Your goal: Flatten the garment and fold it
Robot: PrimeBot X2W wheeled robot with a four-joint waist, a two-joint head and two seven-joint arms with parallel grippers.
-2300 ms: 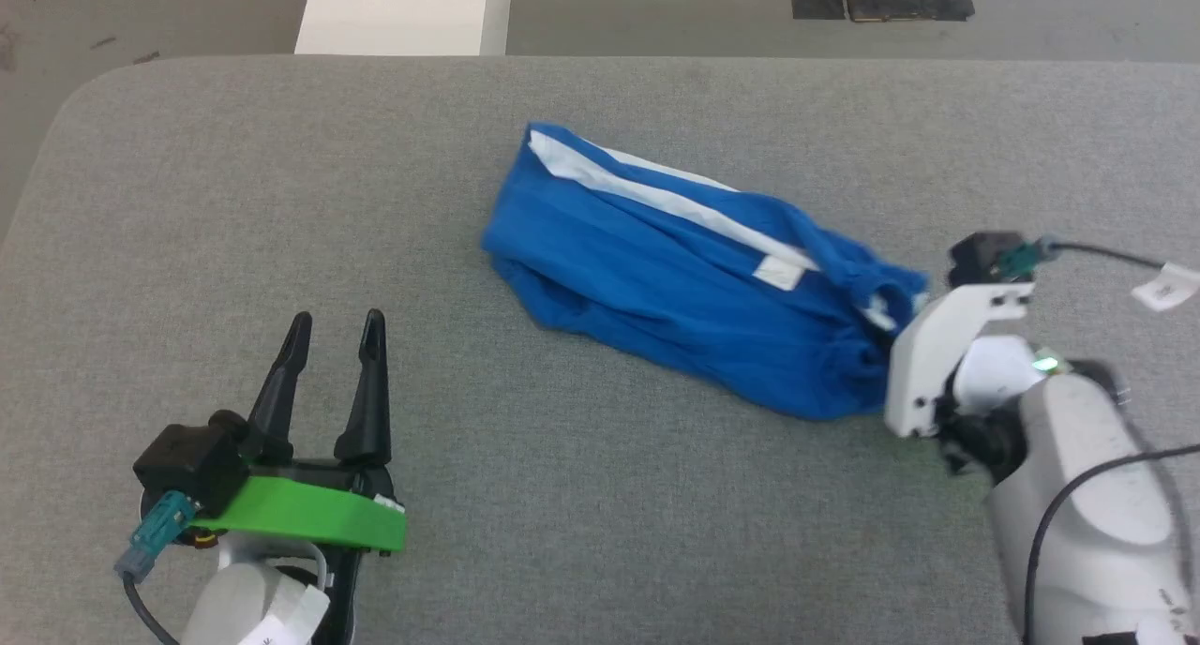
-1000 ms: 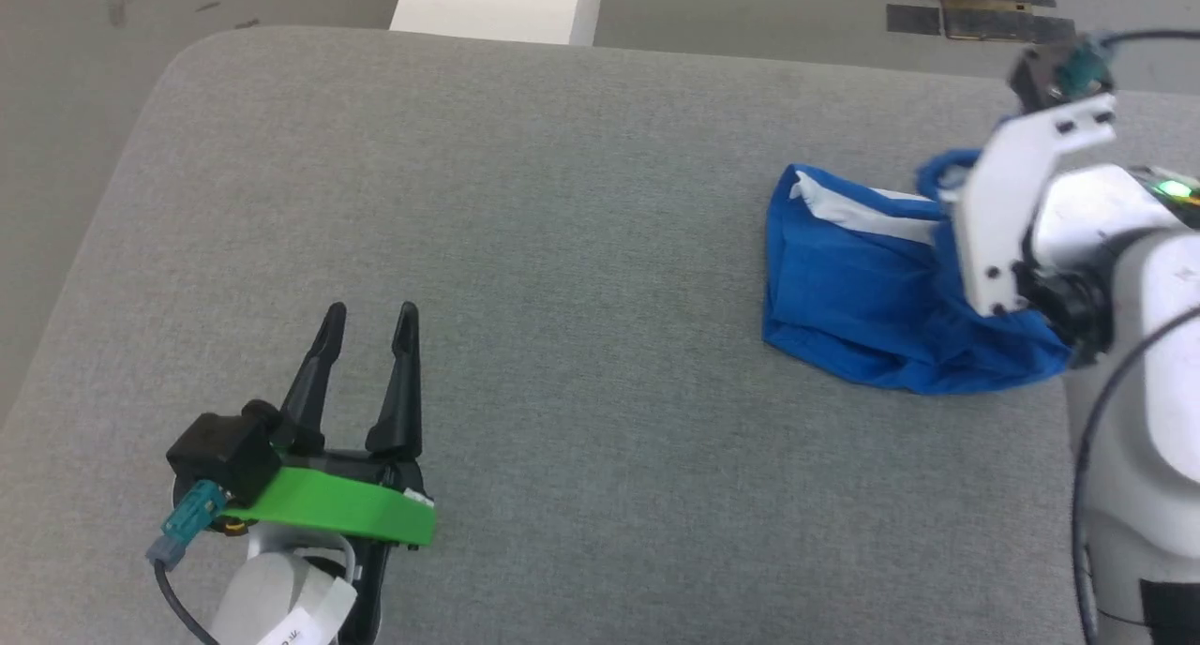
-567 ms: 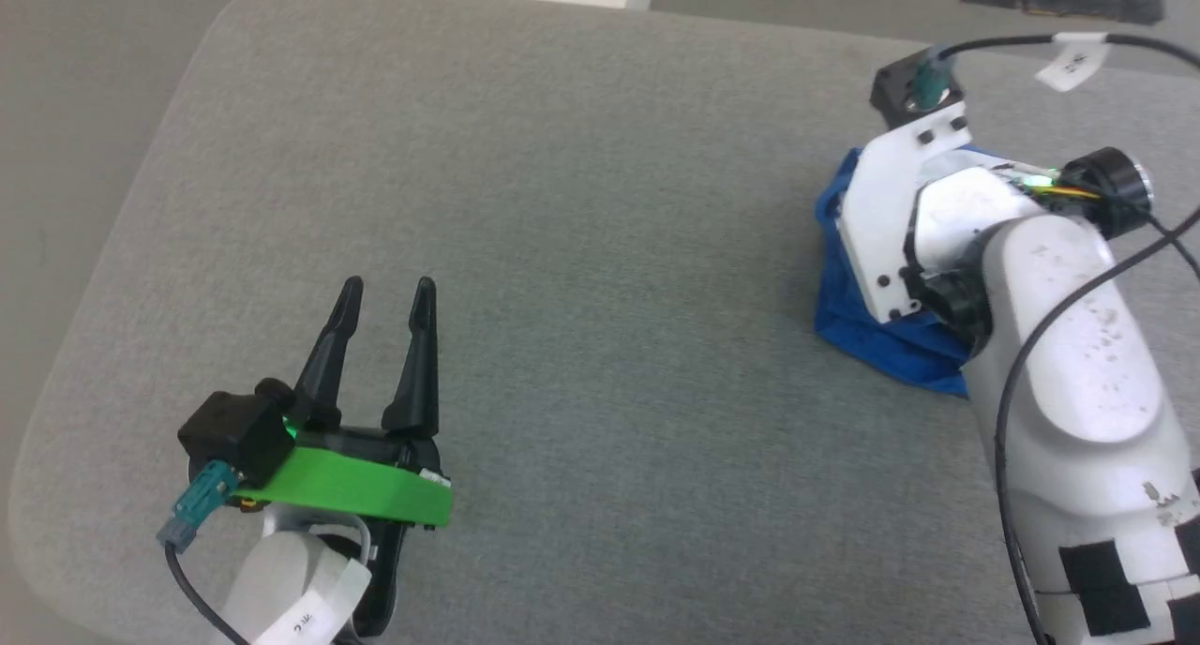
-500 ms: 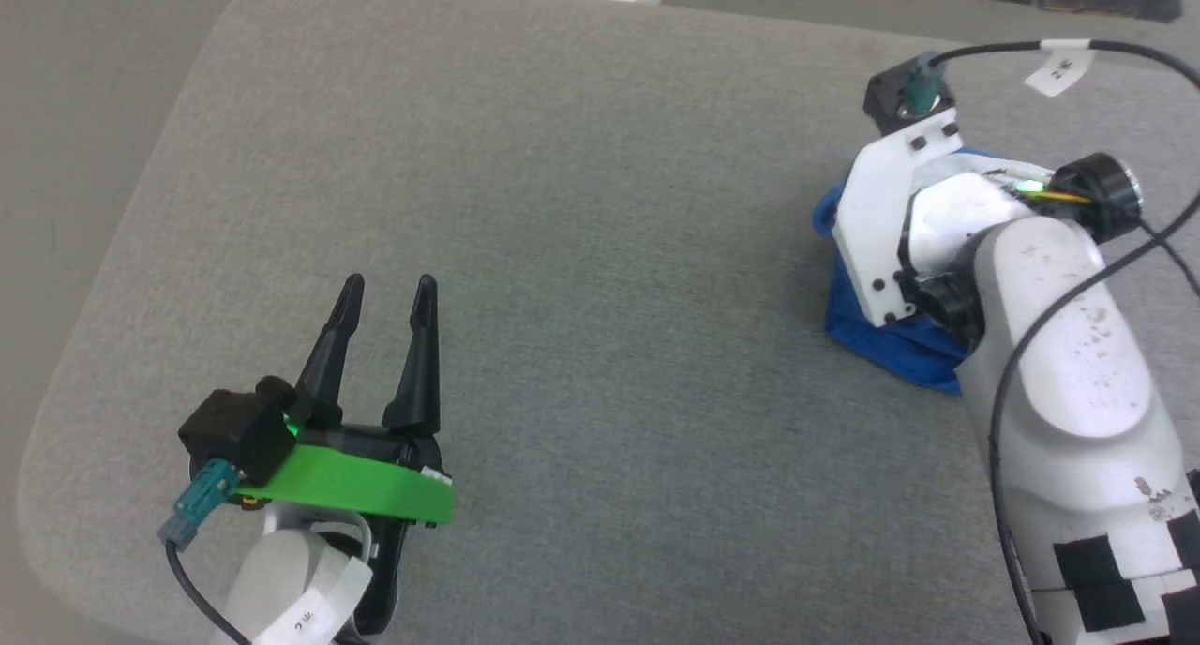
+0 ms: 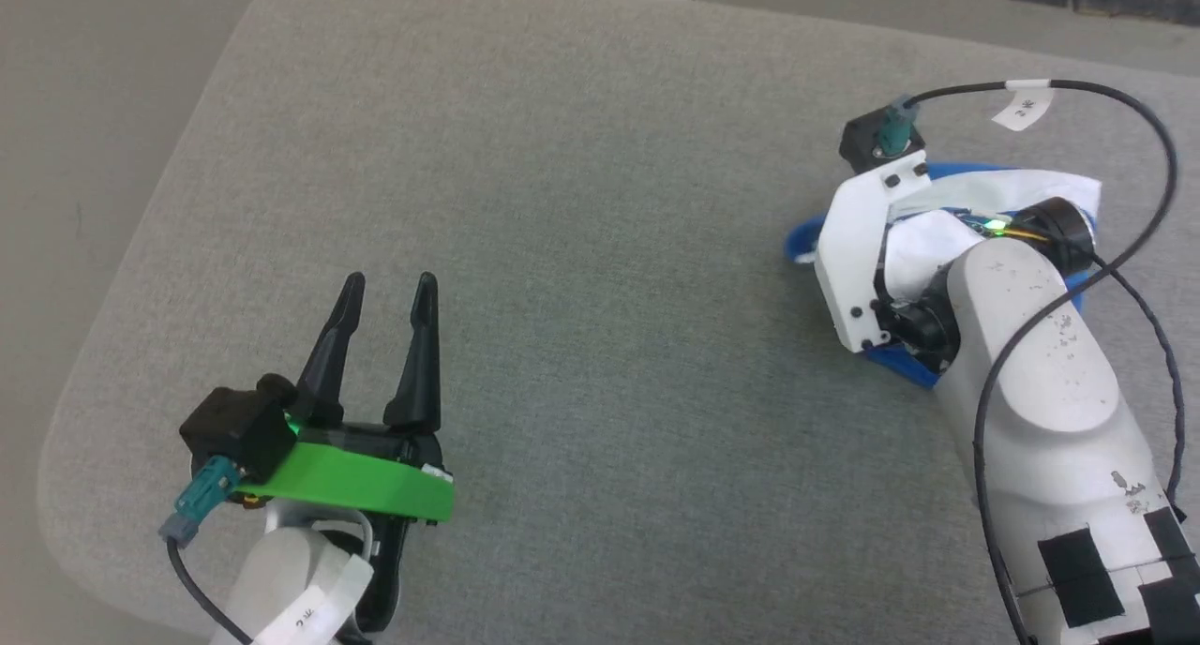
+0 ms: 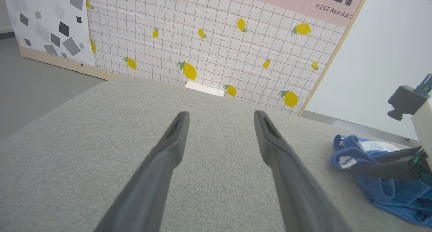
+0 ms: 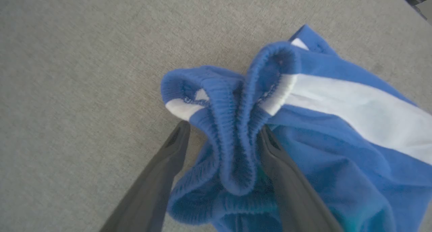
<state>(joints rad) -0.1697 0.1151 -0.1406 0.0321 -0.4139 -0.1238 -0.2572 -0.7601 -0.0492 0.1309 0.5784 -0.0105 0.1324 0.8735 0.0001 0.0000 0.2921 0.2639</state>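
The blue shorts (image 7: pixel 317 131) lie in a bunched heap on the grey table, a white side stripe (image 7: pixel 354 107) running across them. Their gathered waistband (image 7: pixel 236 124) stands in folds between the two fingers of my right gripper (image 7: pixel 222 132), which is open, its fingers spread to either side of the band. In the head view my right wrist covers most of the shorts (image 5: pixel 802 237); a white part (image 5: pixel 1031 190) shows beyond it. My left gripper (image 5: pixel 390 281) is open and holds nothing, hovering over bare table far to the left of the shorts (image 6: pixel 388 191).
The grey fabric table (image 5: pixel 562 204) has a rounded corner and edge at the left, with floor (image 5: pixel 75 111) beyond. A lemon-patterned wall panel (image 6: pixel 216 39) stands behind the table. My right arm's cable (image 5: pixel 1125 120) loops above the shorts.
The head camera has swung, shifting the whole picture. The shorts, stretched out long before, are now gathered into a small heap under my right wrist. The left gripper keeps its pose.
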